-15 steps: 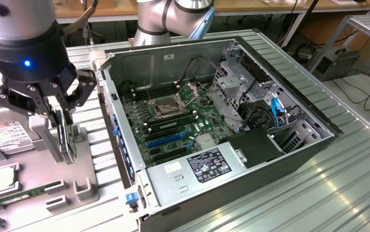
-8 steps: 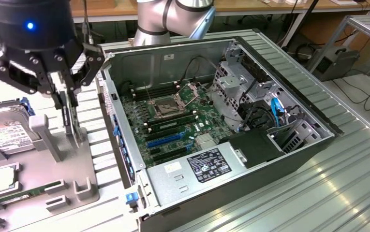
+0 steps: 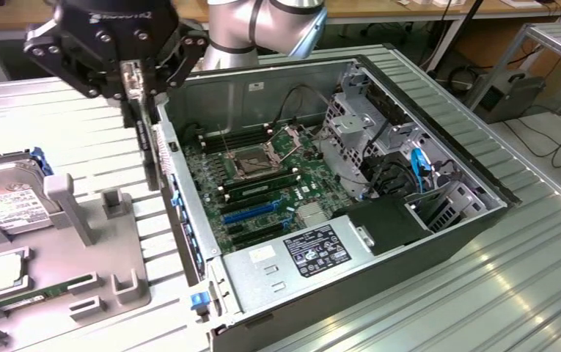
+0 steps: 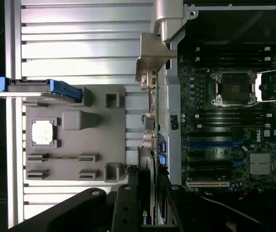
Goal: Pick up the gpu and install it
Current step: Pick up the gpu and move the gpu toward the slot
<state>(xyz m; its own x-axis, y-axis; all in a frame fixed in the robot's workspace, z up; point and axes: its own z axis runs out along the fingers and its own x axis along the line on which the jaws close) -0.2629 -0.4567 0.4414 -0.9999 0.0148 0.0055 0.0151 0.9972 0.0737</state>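
The gripper (image 3: pixel 133 89) is closed partway on the upper end of the gpu (image 3: pixel 147 150), holding it in the air just outside the rear wall of the open computer case (image 3: pixel 437 110), between that wall and the grey parts tray (image 3: pixel 114 242) on the desk (image 3: pixel 515 293).

The card hangs with its long axis nearly upright, the free end pointing down and its thin edge toward the exterior view.

Held by one end only, it could swing or slip in the grip. So close to the wall, its lower end could catch the rim. It could also scrape the motherboard (image 3: pixel 260 183), or miss the blue slots (image 3: pixel 246 216) if tilted.
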